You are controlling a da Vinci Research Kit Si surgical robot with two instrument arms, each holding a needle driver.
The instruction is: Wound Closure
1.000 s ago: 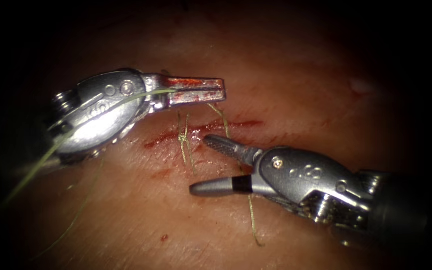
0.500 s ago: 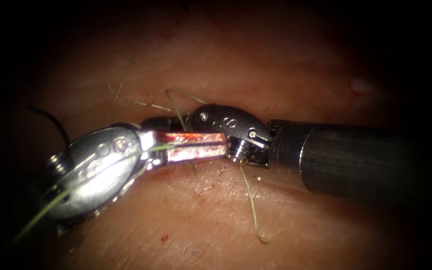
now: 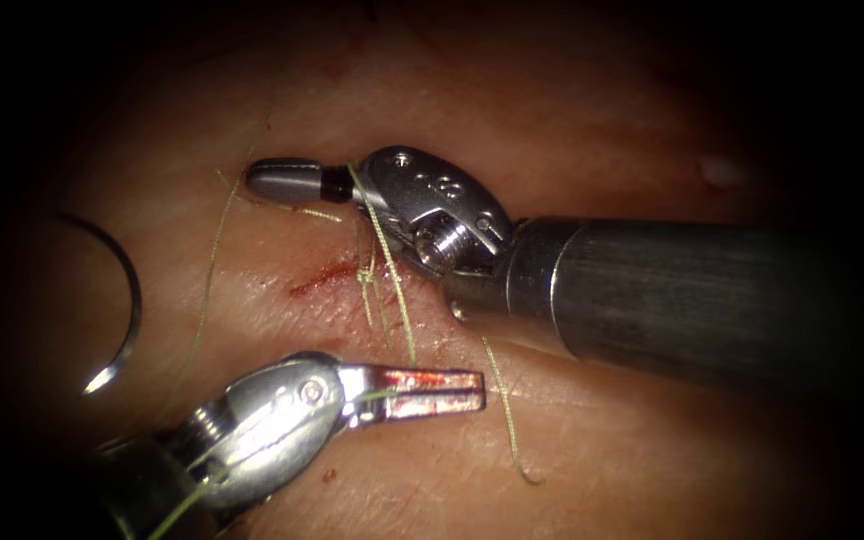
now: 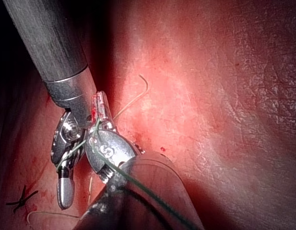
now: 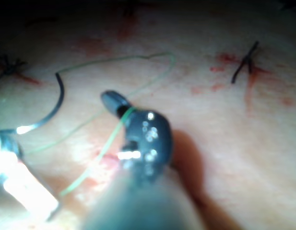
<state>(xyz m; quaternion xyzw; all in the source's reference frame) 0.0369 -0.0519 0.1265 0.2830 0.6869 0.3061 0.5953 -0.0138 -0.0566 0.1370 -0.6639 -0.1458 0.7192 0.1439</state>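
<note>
The tissue [image 3: 592, 120] has a short red cut [image 3: 317, 278] with a tied knot [image 3: 365, 275] of green thread on it. The curved needle [image 3: 130, 300] lies free on the tissue left of the cut, held by neither tool; it also appears as needle [image 5: 55, 108]. My left tool [image 3: 452, 390] sits below the cut, its red-stained jaws shut on the thread [image 3: 392, 290], which trails back along its body. My right tool [image 3: 267, 178] reaches over the cut from the right with jaws shut, thread draped over their base. The same left tool [image 4: 100, 103] and right tool [image 4: 65, 194] lie close together.
A loose cut thread end [image 3: 507, 420] lies on the tissue below the right shaft [image 3: 652, 290]. Another strand [image 3: 207, 270] runs down the left side. Red fluid smears the cut. An older dark stitch [image 5: 244, 68] sits farther along.
The left tool has moved down from above the cut to below it, thread still in its jaws. The right tool's jaws closed and crossed up over the cut. The needle has come into sight.
</note>
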